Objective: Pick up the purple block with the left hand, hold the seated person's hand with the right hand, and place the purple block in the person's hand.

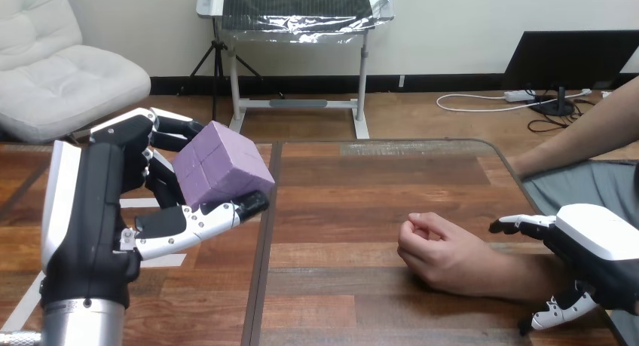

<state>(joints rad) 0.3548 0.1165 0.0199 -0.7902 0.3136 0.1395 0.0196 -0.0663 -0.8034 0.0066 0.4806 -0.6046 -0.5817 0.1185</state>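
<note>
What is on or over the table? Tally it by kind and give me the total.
purple block: 1
robot hands, the left hand and the right hand: 2
person's hand resting on the table: 1
Total: 4

Bare table (339, 210) beside person's hand (441, 252)
</note>
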